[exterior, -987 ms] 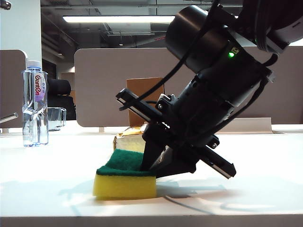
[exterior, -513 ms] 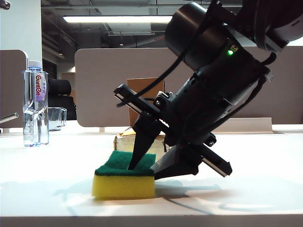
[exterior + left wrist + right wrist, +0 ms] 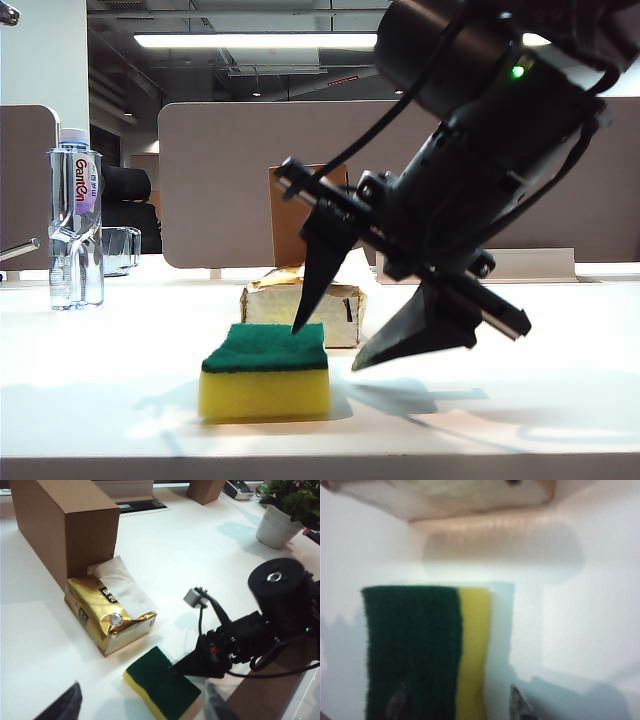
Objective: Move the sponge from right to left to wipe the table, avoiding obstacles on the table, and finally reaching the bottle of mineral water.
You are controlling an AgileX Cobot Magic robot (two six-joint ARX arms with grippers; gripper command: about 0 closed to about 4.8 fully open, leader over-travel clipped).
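Black right pincer tilts agape over sponge; left pincer agape.

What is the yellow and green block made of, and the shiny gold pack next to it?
The sponge looks like soft yellow foam with a rough, fuzzy green scrubbing layer on top. The tissue pack seems to be thin, crinkly plastic film with a glossy gold finish; soft white tissue sticks out of it. The right gripper hangs over the sponge, jaws apart.

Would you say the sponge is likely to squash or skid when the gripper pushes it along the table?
The sponge looks like soft yellow foam, so it would probably compress under the open right gripper. Lying flat and low on the table, it seems unlikely to tip or roll. It is probably light and may skid.
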